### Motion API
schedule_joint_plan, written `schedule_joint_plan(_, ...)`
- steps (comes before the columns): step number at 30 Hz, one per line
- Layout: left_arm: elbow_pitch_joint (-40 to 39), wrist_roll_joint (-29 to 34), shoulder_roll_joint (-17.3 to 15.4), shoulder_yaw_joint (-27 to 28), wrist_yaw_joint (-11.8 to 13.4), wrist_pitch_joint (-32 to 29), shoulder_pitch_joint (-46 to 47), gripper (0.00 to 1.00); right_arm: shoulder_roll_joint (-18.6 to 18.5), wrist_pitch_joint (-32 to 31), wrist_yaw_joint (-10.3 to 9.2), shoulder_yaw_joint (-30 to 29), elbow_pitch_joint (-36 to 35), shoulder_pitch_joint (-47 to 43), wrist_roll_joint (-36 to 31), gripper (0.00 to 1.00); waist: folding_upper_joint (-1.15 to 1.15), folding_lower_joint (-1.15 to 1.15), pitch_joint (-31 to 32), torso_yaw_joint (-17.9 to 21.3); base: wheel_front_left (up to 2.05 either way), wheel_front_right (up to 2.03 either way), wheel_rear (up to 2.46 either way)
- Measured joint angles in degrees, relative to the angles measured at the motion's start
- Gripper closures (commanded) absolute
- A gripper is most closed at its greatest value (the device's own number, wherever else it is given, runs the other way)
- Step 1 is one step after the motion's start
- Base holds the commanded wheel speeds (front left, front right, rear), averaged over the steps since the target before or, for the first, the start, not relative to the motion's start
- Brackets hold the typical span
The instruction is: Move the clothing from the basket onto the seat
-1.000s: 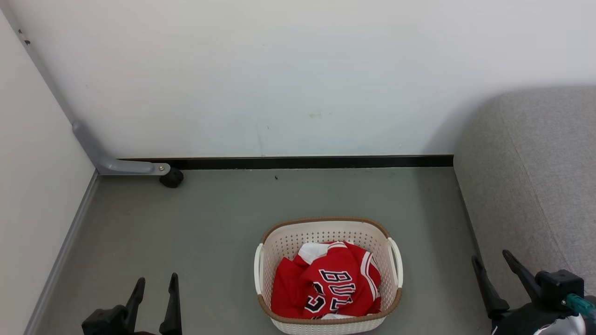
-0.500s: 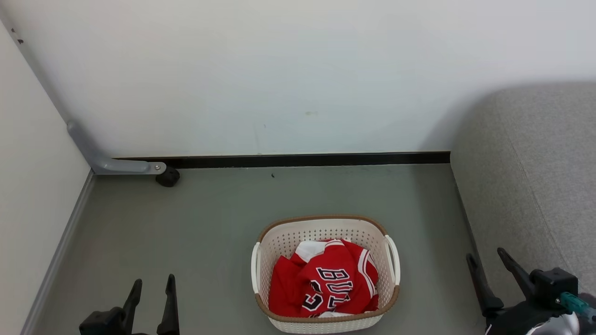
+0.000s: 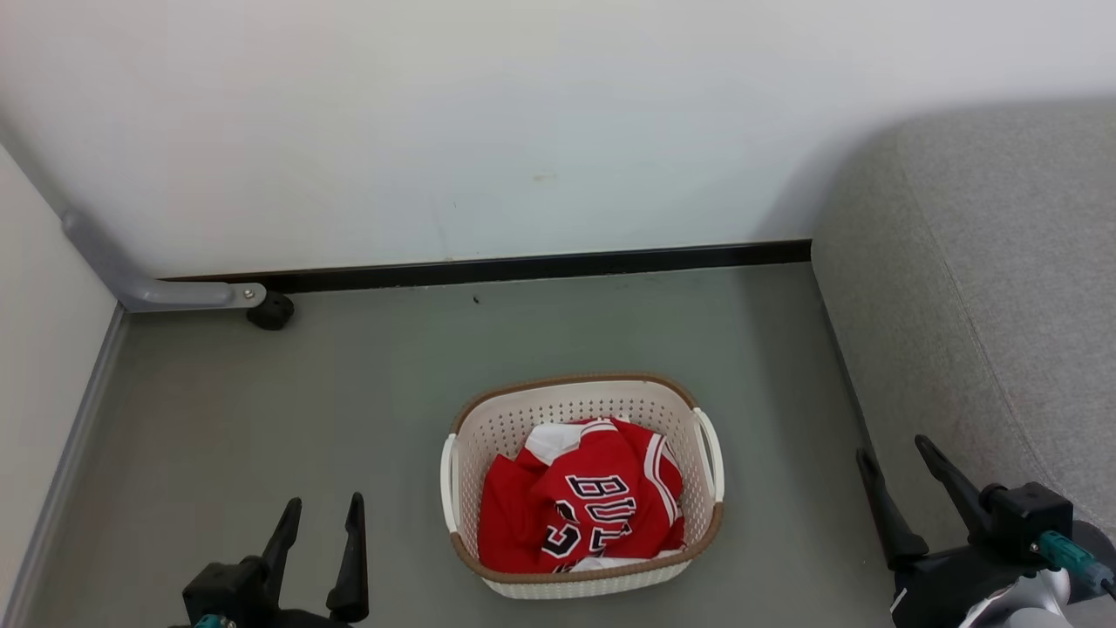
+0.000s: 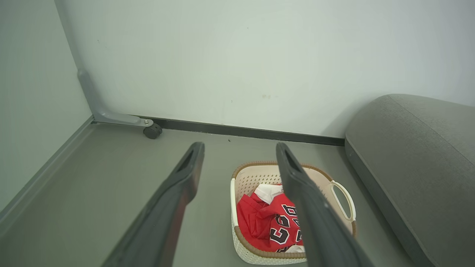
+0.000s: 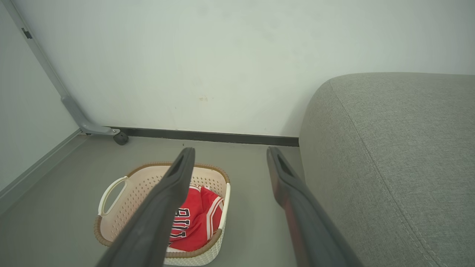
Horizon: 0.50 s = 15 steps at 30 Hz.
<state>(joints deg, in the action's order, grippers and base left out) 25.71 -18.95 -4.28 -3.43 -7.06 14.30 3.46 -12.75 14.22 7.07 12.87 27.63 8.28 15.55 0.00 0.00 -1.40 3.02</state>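
Observation:
The clothing, red with black-and-white lettering and white trim, lies bunched in the cream perforated basket on the grey floor. The grey fabric seat stands to the right of the basket. My left gripper is open and empty, low at the left of the basket. My right gripper is open and empty, between basket and seat. In the left wrist view the left gripper looks over the basket and clothing. The right gripper sees the clothing, basket and seat.
A white wall with a black baseboard runs behind the basket. A grey metal leg with a black caster stands at the back left corner, next to a side panel. Bare floor lies left of the basket.
The head camera has shifted, so the whole scene sits higher and further left. My left gripper has come a little nearer the basket. Both grippers stay open.

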Motion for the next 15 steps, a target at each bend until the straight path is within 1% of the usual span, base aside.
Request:
schedule_joint_plan(8, -1.4, 0.6, 0.4, -2.1, 0.0, 0.0, 3.0, 0.0, 0.5, 0.0, 0.0, -0.6, -2.3, 0.9, -0.6, 0.0, 0.0, 0.0, -3.6, 1.5, 0.0, 0.0, 0.0)
schedule_joint_plan(15, -2.3, 0.9, 0.7, -3.7, 0.0, 0.0, 6.4, 0.0, 1.6, 0.0, 0.0, -0.2, -4.1, 3.8, -1.5, 0.0, 0.0, 0.0, -7.7, 3.2, 0.0, 0.0, 0.0)
